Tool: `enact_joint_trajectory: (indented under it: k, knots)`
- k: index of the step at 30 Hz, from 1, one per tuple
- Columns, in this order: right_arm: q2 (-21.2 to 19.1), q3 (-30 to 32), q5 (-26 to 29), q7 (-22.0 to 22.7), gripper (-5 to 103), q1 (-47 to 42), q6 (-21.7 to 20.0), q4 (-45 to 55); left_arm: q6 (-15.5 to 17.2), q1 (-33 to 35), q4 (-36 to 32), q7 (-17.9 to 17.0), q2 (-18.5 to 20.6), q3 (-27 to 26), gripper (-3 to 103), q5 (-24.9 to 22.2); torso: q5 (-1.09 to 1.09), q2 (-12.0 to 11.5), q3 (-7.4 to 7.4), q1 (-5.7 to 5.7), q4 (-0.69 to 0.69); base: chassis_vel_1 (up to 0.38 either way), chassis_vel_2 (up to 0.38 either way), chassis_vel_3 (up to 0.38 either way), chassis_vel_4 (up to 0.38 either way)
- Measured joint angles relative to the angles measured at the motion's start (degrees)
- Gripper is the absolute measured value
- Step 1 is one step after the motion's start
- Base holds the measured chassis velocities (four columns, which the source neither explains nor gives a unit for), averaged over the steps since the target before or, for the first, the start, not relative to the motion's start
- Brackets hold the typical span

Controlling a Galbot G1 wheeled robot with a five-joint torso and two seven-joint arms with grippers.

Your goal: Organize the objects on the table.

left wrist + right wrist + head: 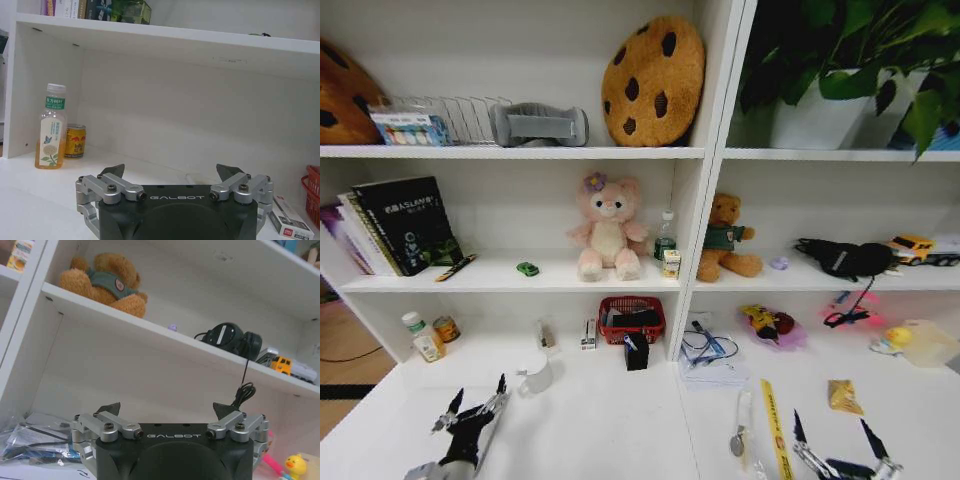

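Hovering low over the white worktop (620, 420), the left hand (475, 405) is spread and holds nothing. Farther right a thin, stiff yellow ruler (775, 425) lies flat, likely light and slippery, best pinched across its width. Beside it the right hand (835, 440) gapes, empty.
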Motion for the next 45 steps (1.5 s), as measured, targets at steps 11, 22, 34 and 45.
enact_joint_trajectory:
  k: [11, 22, 34, 45]
  knots:
    - [-4.5, -1.9, 3.9, -2.2, 100, 7.8, -4.6, -6.4, 0.5, 1.5, -3.3, -0.5, -0.8, -1.4, 100, 0.8, -0.02, 0.0, 0.0, 0.01, -0.02, 0.0, 0.0, 0.0, 0.0]
    - [-6.8, -1.0, 5.6, 0.1, 100, 10.8, -4.0, -10.5, 0.7, 1.0, -2.9, -0.6, -1.5, 0.1, 100, 1.8, -0.01, 0.0, -0.01, 0.0, -0.01, -0.076, -0.1, 0.08, 0.117]
    - [-10.8, 0.2, 17.4, 0.0, 100, 16.5, -11.8, -15.2, 0.6, 1.4, -2.8, -0.7, -1.6, -0.2, 100, 1.8, -0.04, 0.0, -0.01, 0.0, -0.03, -0.06, -0.062, 0.047, 0.055]
    - [-14.3, -1.6, 26.3, -1.7, 100, 26.4, -17.3, -24.4, 0.6, 1.8, -3.3, -0.7, -1.7, -0.4, 100, 1.8, -0.01, 0.0, 0.0, 0.0, -0.01, 0.0, 0.0, 0.0, 0.0]
